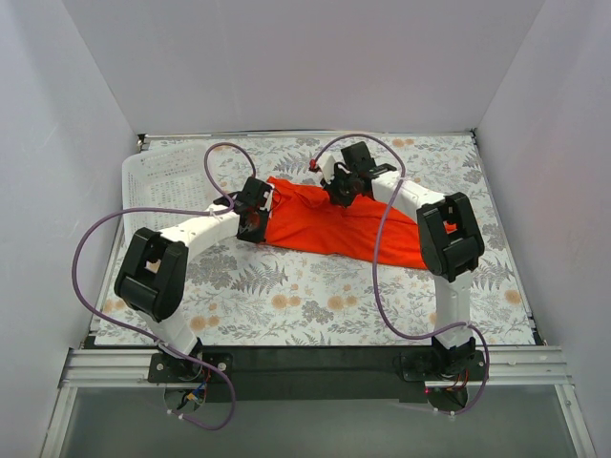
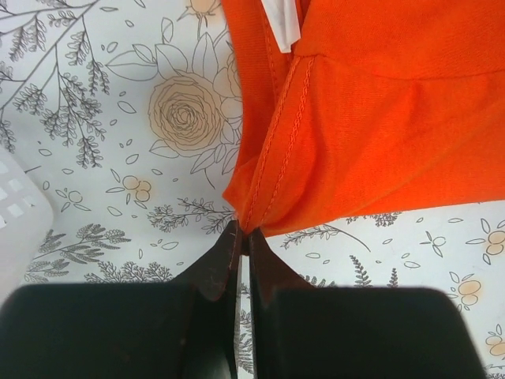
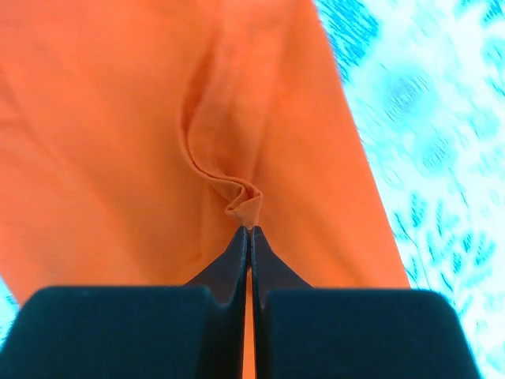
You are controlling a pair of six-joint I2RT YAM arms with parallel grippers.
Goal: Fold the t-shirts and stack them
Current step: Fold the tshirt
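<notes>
One bright orange-red t-shirt [image 1: 329, 227] lies bunched across the middle of the floral table, running from upper left to lower right. My left gripper [image 1: 252, 225] is at its left end, shut on a stitched hem corner of the t-shirt [image 2: 272, 170]; a white label shows near the top of the left wrist view. My right gripper [image 1: 340, 196] is at the shirt's upper middle, shut on a small pinched fold of the t-shirt [image 3: 246, 201], with the cloth spread below it.
A white perforated basket [image 1: 162, 176] lies at the back left; its edge shows in the left wrist view [image 2: 17, 229]. White walls close in the table on three sides. Purple cables loop over both arms.
</notes>
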